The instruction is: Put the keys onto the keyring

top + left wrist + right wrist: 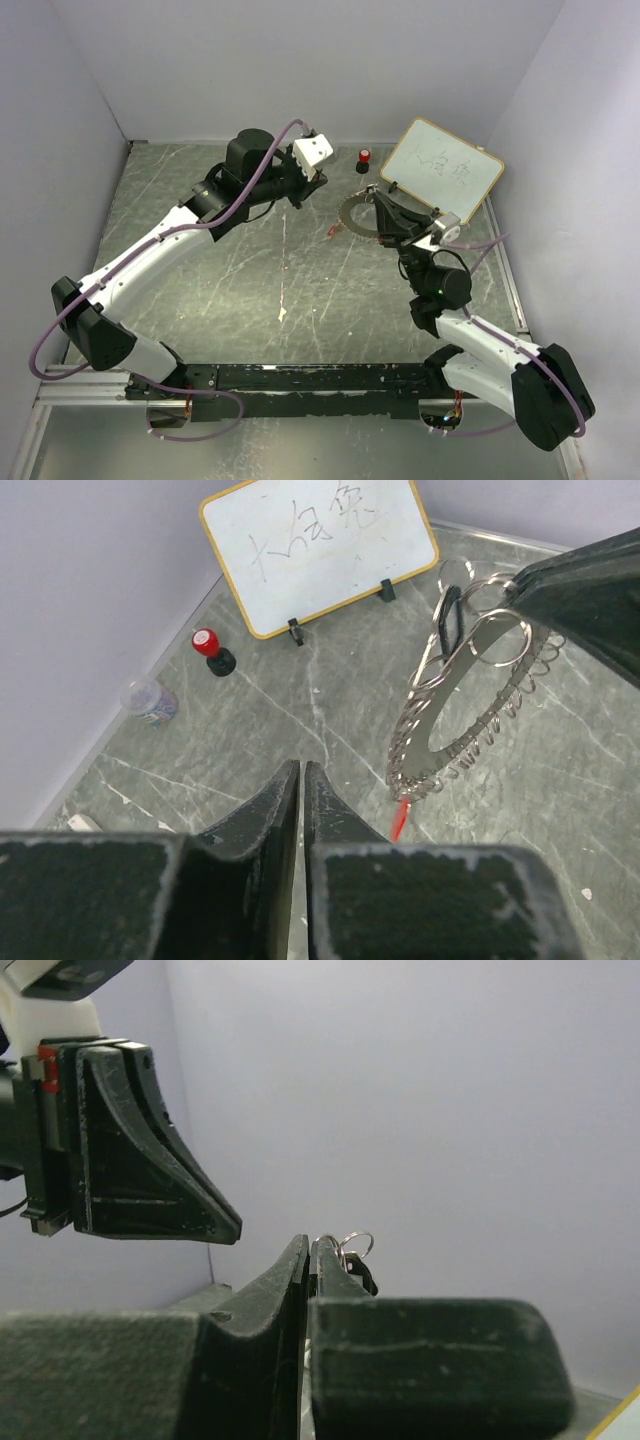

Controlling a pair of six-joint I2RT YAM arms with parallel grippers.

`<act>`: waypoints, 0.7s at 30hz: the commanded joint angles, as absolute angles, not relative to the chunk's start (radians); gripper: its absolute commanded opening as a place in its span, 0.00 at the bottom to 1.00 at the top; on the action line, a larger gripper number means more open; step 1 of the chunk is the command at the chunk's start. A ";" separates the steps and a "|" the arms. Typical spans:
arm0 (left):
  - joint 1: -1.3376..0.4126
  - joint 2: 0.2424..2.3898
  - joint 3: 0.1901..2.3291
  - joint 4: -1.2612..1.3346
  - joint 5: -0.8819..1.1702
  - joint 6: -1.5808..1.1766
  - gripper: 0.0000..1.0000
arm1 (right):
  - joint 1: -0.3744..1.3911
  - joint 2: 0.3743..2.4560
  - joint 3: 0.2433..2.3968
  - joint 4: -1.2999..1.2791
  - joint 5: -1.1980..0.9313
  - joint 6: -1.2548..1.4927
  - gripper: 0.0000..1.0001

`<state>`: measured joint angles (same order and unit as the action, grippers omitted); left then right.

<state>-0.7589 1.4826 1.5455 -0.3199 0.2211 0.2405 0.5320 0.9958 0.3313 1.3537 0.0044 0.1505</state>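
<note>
The right hand [308,1260] is clamped on the keyring [418,718], tilted above the far-right worktop [250,290], the left hand [301,780] closed and empty; the ring looks light, stiff and slippery, best pinched across its flat band.

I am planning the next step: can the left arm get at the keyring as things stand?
Probably yes. The keyring hangs raised in the right jaws, just ahead of the left jaws, with nothing between them. The left jaws are shut and must open first.
</note>
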 commanded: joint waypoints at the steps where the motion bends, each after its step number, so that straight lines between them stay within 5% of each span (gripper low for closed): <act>1: -0.759 1.441 1.550 -0.280 0.292 0.257 0.21 | 0.529 0.958 0.403 1.239 -0.121 0.039 0.00; 13: -0.725 1.360 1.450 -0.214 0.297 0.235 0.44 | 0.499 0.970 0.723 0.521 -0.431 -0.230 0.00; 21: -0.646 1.300 1.361 -0.155 0.391 0.194 0.53 | 0.467 0.980 0.786 0.363 -0.479 -0.312 0.00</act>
<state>-0.6777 1.3407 1.3911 -0.2302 0.3202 0.2272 0.4831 0.9798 0.7437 0.4740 -0.4309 -0.2394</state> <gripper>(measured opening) 0.515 0.006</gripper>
